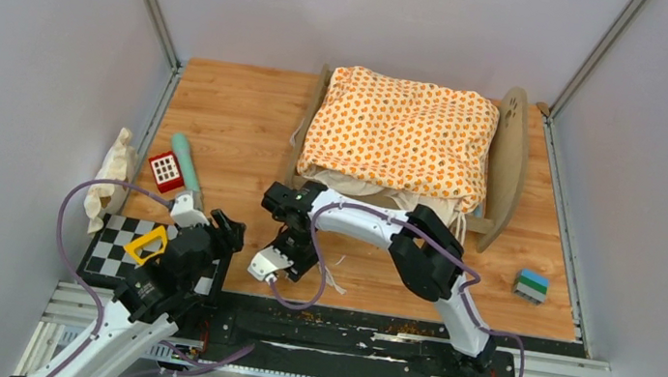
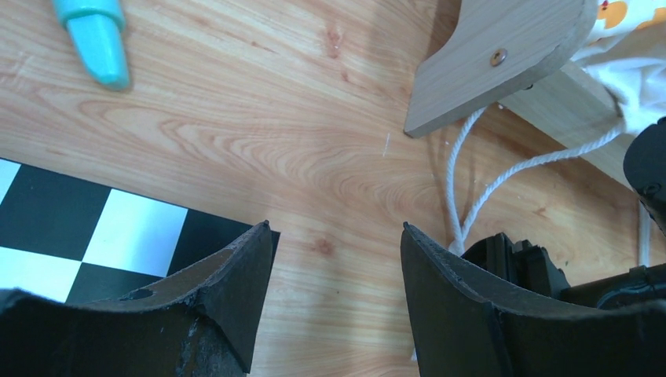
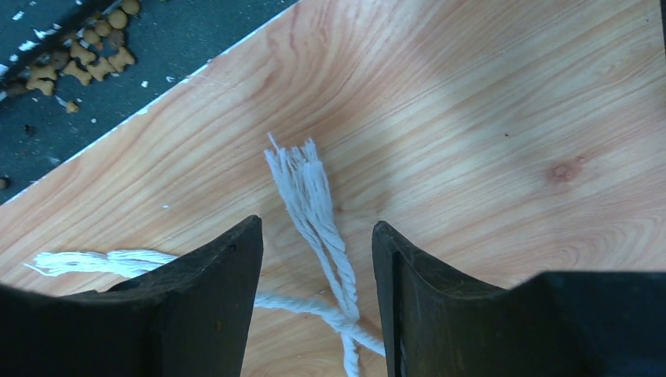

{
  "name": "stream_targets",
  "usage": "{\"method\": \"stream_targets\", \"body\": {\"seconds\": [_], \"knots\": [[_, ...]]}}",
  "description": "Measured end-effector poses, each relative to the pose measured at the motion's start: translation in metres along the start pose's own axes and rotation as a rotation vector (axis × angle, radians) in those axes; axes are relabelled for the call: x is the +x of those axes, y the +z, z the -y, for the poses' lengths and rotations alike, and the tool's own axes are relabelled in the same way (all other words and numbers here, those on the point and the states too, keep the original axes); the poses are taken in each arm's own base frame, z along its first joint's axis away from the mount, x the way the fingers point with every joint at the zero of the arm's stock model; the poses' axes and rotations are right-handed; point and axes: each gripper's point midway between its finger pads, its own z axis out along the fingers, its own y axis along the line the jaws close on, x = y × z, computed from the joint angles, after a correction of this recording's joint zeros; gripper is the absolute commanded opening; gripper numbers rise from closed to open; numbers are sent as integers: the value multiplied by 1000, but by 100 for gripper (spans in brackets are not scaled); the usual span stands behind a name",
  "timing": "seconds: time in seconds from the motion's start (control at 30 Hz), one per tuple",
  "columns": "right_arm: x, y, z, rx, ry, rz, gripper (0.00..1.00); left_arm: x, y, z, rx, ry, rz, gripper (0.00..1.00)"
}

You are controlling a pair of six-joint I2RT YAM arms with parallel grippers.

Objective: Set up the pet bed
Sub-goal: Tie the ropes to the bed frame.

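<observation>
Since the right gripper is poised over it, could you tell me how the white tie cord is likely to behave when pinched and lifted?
The white tie cord would probably hang limp: it lies in loose curves on the tabletop. Its frayed end suggests thin strands that may splay or slip from the right gripper.

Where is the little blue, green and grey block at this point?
The block sits in the top view on the right side of the wooden table, toward its near edge, just in front of the right end board of the pet bed.
</observation>
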Motion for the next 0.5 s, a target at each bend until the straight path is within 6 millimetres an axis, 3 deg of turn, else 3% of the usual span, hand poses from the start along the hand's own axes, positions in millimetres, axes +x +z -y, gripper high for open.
{"method": "stream_targets", "body": {"seconds": [0.5], "knots": [[18, -1, 11, -85, 31, -80, 49, 3, 0, -4, -13, 11, -10, 70]]}}
